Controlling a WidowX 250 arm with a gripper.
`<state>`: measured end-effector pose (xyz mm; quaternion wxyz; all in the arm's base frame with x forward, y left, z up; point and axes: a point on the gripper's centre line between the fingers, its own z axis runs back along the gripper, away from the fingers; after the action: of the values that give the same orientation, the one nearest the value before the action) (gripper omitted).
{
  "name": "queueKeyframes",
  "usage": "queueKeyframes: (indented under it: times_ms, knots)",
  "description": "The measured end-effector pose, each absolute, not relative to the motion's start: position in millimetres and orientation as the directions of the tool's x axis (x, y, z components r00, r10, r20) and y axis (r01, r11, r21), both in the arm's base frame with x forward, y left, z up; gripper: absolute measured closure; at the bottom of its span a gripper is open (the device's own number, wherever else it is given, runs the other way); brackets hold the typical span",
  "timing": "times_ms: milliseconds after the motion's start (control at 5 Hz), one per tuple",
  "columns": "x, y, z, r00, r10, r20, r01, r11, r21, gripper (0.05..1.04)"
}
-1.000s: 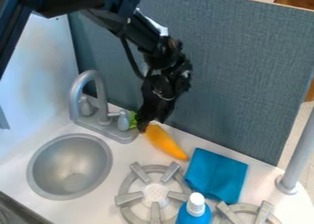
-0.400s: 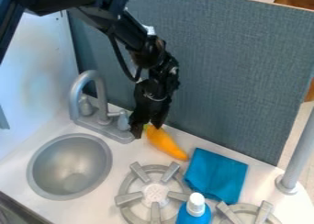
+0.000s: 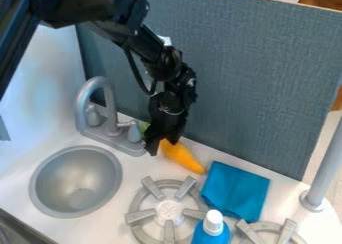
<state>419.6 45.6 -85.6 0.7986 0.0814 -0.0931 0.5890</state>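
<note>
Claw fingers stand apart and point down, one on each side of the upper end of the orange toy vegetable — a straddling pose that seems to suit its narrow, slanting body. Whether the pads press on it, I cannot tell. The vegetable lies on the worktop, its weight apparently borne there, between the faucet and the blue cloth, with its tapered end towards the cloth. A bit of green shows beside the claw, near the faucet. The faucet's spout arches towards the sink, presumably so as to pour into it. The cloth lies flat beside the burner — the white-capped bottle stands upright nearby.
</note>
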Motion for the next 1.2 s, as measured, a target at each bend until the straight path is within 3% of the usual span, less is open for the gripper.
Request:
queueKeyframes:
  times_ms: [600, 800, 1000, 1200]
  knots:
    - [433.8, 32.2, -94.1, 0.33, 0.931, 0.159, -0.942, 0.334, -0.001, 0.078]
    - [432.6, 16.4, -112.6, 0.447, 0.894, 0.036, -0.894, 0.447, 0.018, 0.129]
    - [438.2, 12.7, -117.2, 0.496, 0.868, -0.005, -0.868, 0.496, -0.001, 0.354]
    - [435.8, 15.3, -117.3, 0.487, 0.873, -0.03, -0.873, 0.486, -0.032, 0.452]
